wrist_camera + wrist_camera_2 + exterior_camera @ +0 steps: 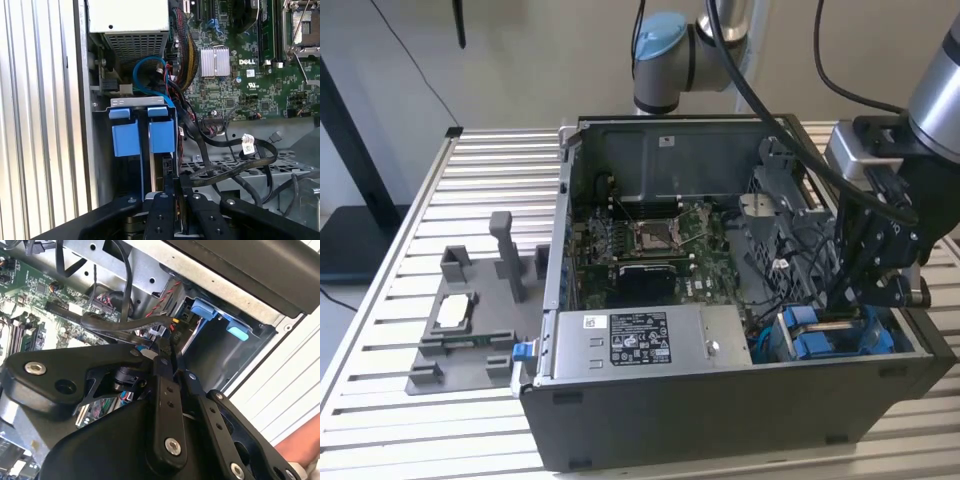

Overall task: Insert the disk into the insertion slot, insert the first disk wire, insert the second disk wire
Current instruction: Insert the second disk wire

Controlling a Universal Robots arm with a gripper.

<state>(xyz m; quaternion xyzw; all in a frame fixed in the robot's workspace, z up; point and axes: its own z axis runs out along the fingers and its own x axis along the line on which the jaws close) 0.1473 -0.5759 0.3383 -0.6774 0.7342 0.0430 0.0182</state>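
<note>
The disk's blue carrier (830,335) sits down in the insertion slot (142,102) of the drive bay, at the case corner on the exterior view's right. Its blue end tabs (142,136) show in the first wrist view, and the blue tabs (215,314) also show in the second wrist view. My gripper (847,300) hangs just over that bay. In both wrist views the fingers (164,375) stand close together, and a black disk wire (115,322) runs into their tips. The gripper (176,181) lies beside the blue tabs, with looped black wires (235,162) next to it.
The open computer case (720,410) lies on a slatted table (380,400). Inside are a grey labelled power supply box (640,340) and the motherboard (650,240). A grey fixture (470,320) holding parts stands on the exterior view's left. Part of a person's arm (300,450) is near the case edge.
</note>
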